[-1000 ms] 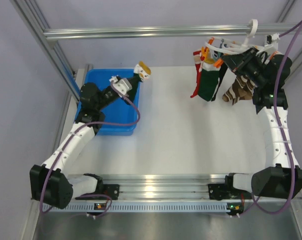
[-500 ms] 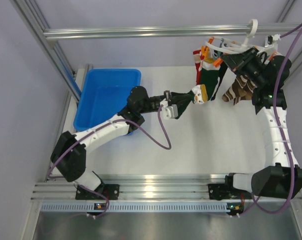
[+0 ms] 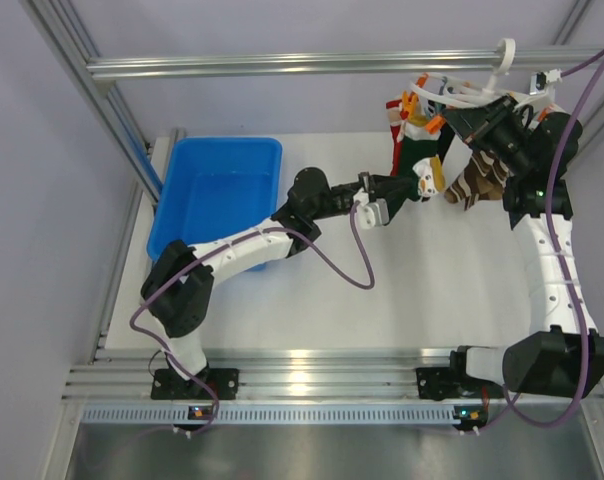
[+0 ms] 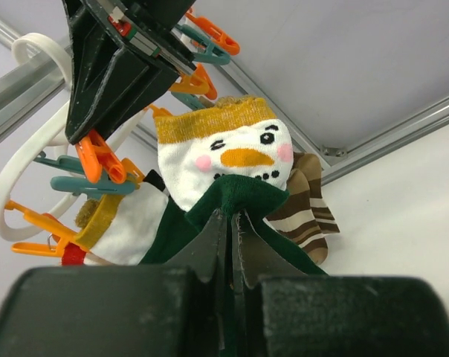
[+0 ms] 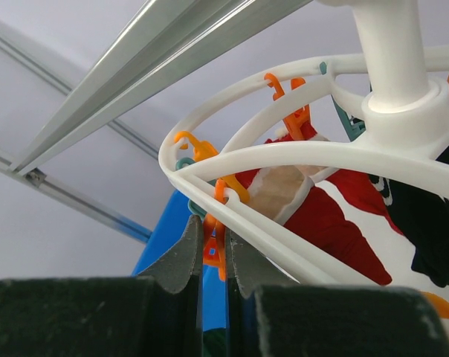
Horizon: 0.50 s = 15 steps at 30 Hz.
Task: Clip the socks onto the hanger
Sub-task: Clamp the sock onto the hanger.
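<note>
Beneath the hanger (image 3: 462, 95), on its bin-ward side:

1. Left gripper (image 3: 407, 187). Fingers are clenched on the dark green part of a snowman sock (image 3: 425, 180), which is carried face-up with its mustard band pointing at the pegs. Judged reason: this leaves the free end ready to slide into a clip.
2. Right gripper (image 3: 460, 122), at the hanger's ring. Fingers are pinched on an orange peg (image 5: 217, 245). Judged reason: to steady the ring and press the clip open for the incoming sock.
3. Snowman sock, just below the hanger and not yet in any peg. A green sock (image 3: 414, 155) hangs just beside it.
4. Brown-and-cream striped sock (image 3: 477, 180), already hanging under the hanger, behind the snowman sock in the left wrist view.
5. Blue bin (image 3: 217, 200), well apart from the hanger.

Changes: a second ago the left gripper held the sock over the blue bin. Half a second ago it was partway across, farther from the hanger. It is now close under the pegs. The right gripper and hanger are unchanged.
</note>
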Available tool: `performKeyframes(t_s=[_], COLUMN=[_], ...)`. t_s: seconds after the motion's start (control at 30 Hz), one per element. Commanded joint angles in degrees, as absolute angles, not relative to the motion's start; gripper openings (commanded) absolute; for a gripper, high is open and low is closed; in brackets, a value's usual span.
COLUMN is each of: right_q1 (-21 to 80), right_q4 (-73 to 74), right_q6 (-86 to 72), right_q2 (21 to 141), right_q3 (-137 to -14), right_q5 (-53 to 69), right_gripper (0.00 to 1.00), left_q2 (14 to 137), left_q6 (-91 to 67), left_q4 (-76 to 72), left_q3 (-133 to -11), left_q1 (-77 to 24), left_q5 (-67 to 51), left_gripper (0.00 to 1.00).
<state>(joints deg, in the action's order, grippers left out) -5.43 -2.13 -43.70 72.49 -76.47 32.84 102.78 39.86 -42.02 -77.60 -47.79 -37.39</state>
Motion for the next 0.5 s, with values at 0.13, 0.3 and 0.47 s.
performKeyframes(t_s=[0.13,0.3,0.47], right_q1=[-4.8,-4.8,-4.8], right_q4=[-11.6,-12.1,-13.2], right_q6=[-43.9,-43.7,-44.7], right_q2=[71.2,71.3,71.2], right_q3=[-76.9,-77.0,-76.6], right_q5=[37.2,37.3,37.4], right_gripper=[0.00,0.00,0.00], left_q2=[103.5,105.2,106.3], left_q6=[35.3,30.5,27.6], left_q4=[-47.8,-47.6,-47.2], left_q3=[-80.4,-83.4,-85.4], left_q1=[-46.1,-45.0,-44.2], left_q5=[-36.5,-35.7,-36.4], left_gripper=[0.00,0.00,0.00])
